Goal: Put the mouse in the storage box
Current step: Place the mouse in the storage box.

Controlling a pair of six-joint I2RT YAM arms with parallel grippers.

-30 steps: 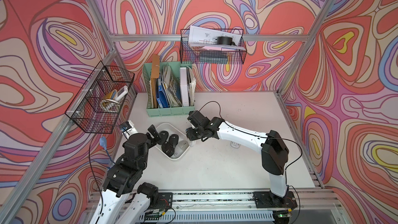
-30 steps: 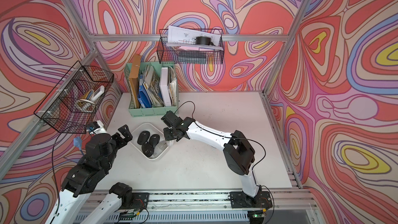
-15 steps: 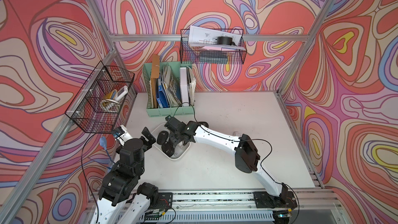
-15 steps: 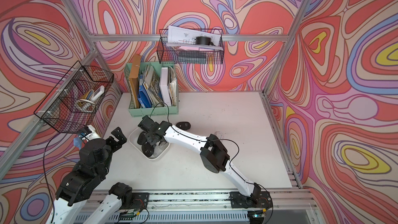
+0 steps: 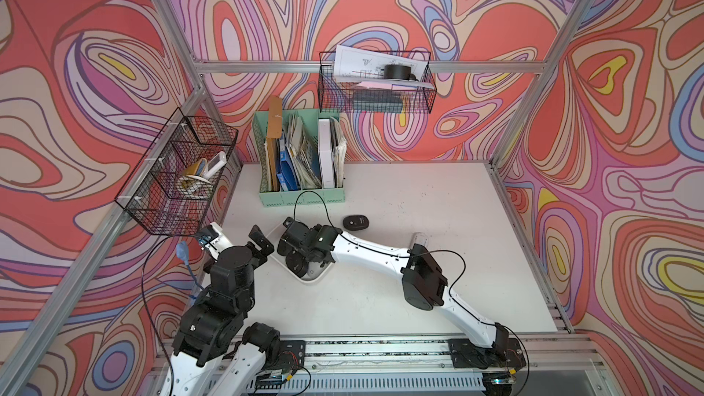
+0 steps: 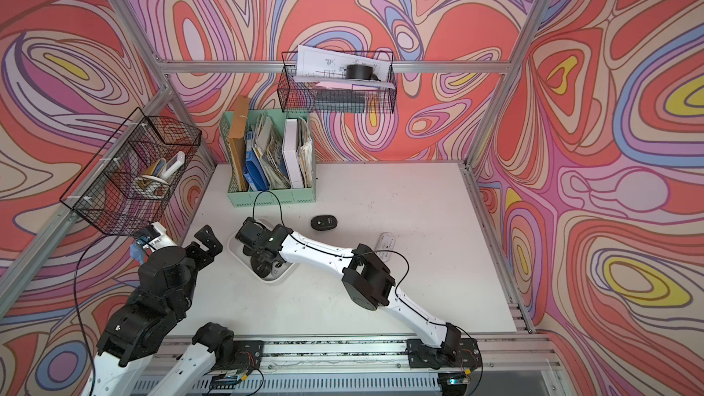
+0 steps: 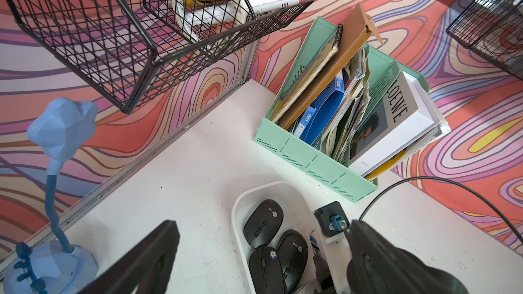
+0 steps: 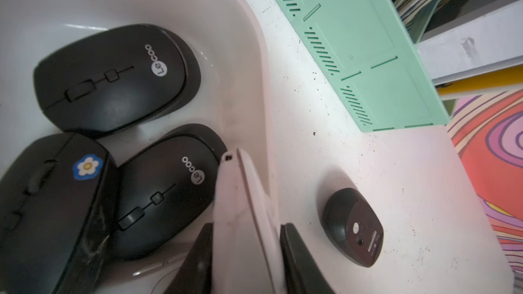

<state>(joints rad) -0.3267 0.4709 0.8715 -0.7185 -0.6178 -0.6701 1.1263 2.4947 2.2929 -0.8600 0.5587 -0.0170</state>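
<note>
1. In both top views the right pincer (image 5: 294,255) hung over the small white oblong plastic storage box (image 5: 317,279), with the wrist hiding its load. An upturned black plastic mouse (image 5: 355,222) lay on the white worktop (image 5: 381,299), off to that pincer's side and well apart. The left pincer (image 5: 263,242) stood spread and empty near the box.
2. The left wrist view showed three black plastic mice (image 7: 263,219) lying in the box, beyond the released pincer's gap.
3. The right wrist view showed the right pincer clenched on a slim white plastic mouse (image 8: 240,216), held on edge at the box's rim. The best move looked to be shifting inward over the mice in the box and lowering before letting go, lest the mouse tip outside.
</note>
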